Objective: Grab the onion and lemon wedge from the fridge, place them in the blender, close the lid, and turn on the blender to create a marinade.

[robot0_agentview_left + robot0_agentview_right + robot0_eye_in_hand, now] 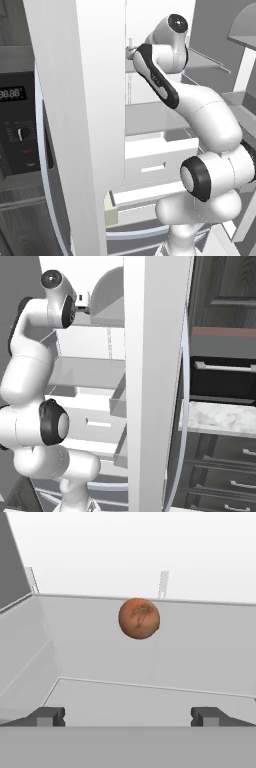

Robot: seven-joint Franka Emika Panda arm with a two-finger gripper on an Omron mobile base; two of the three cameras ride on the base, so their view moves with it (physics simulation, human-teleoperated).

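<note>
Simulated kitchen, fridge (95, 125) standing open with thick white doors swung out on both sides of my arm, pale grey shelves and pull-out drawers (160, 160) inside, a dark oven (17, 130) with a display off past the left door. I'm reaching into an upper shelf (150, 702), and my hand (128, 717) is spread as wide as it goes, holding nothing, both fingertips (47, 717) showing low in the hand view with bare shelf between them. The onion (139, 618) sits straight ahead of my hand, a touch toward my right fingertip, well apart from both tips and back near the rear wall (125, 552) of the shelf; whether it touches that wall I can't tell. No lemon wedge ahead of my hand here, so onion first looks like the step in hand: approach, not yet grasp. To do it well I'd say: nudge sideways so the ball is centred between the tips, keep the hand level with the shelf and low enough to close around the ball's widest part, then advance straight in until the onion is between the fingers before closing. It's round and probably rolls, so bumping it with one fingertip could push it against the back wall or off to the side; I'd go in slow and keep the hand wide until it's framed. Also mind the shelf side wall (20, 647) on my left when lifting out.
</note>
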